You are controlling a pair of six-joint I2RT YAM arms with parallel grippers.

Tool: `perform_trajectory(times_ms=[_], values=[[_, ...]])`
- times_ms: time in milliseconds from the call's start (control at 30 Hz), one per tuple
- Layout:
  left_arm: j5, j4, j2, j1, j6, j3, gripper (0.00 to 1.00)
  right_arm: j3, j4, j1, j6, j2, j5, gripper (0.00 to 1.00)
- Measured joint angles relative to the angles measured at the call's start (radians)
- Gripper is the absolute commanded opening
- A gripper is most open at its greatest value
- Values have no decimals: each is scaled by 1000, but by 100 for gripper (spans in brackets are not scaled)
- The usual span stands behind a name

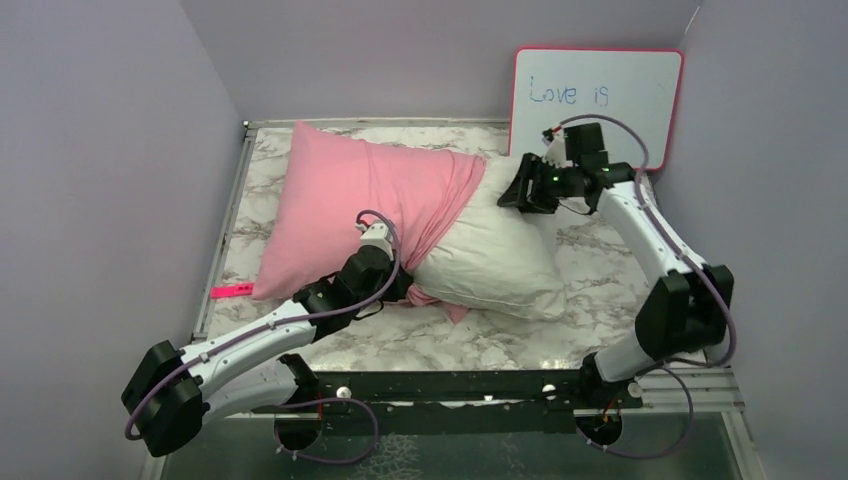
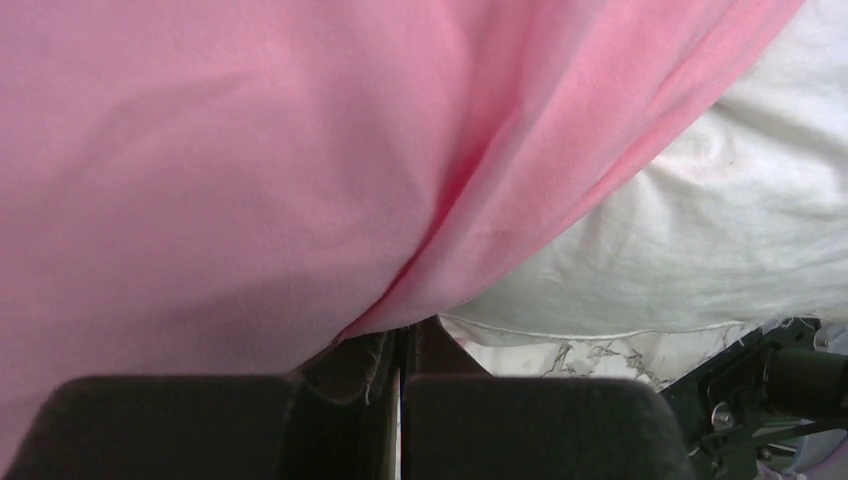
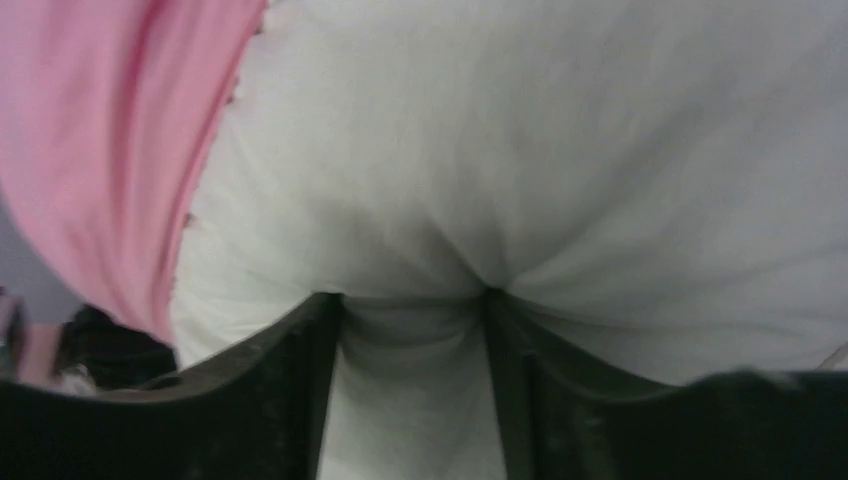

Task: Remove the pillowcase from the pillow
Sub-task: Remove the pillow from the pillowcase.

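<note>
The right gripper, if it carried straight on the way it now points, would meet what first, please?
The large plump white pillow: the right gripper points squarely into it, its spread fingers seemingly touching the fabric, which bulges between them.

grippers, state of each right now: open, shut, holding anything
Left gripper: shut on the pink satin-like fabric pillowcase.
Right gripper: open, jaws apart and pressed into the plump white pillow.

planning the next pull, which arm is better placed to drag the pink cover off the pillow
Left. The left gripper is shut on the cover at its open edge; the right gripper presses the bare pillow, fit to anchor it.
</note>
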Motion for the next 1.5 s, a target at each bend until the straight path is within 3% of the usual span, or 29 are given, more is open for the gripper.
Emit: perform_trajectory(times_ms=[100, 200, 400, 567, 700, 800, 900, 1000, 1100, 1333, 1500], values=[[0, -32, -13, -2, 1, 13, 48, 15, -3, 52, -32, 142, 32, 36], [-13, -124, -11, -3, 11, 91, 63, -37, 54, 106, -38, 164, 79, 28], [-89, -254, 87, -3, 126, 441, 76, -344, 323, 144, -3, 9, 101, 27], [-114, -259, 299, 1, 293, 752, 78, -510, 468, 146, 26, -67, 100, 26], [-76, -290, 521, 2, 409, 900, 78, -554, 533, 146, 54, -92, 104, 23], [-40, -327, 629, 2, 465, 924, 68, -568, 554, 146, 79, -98, 109, 22], [-42, -378, 705, 5, 517, 975, 48, -586, 577, 146, 100, -109, 117, 20], [-82, -418, 722, 12, 537, 1025, 17, -600, 589, 146, 112, -121, 132, 14], [-143, -445, 722, 19, 533, 1046, 0, -610, 589, 148, 121, -132, 153, 8], [-178, -447, 680, 149, 500, 1005, 0, -611, 599, 156, 154, -128, 164, 3], [-49, -427, 599, 325, 462, 911, 0, -613, 617, 175, 167, -145, 148, 4]])
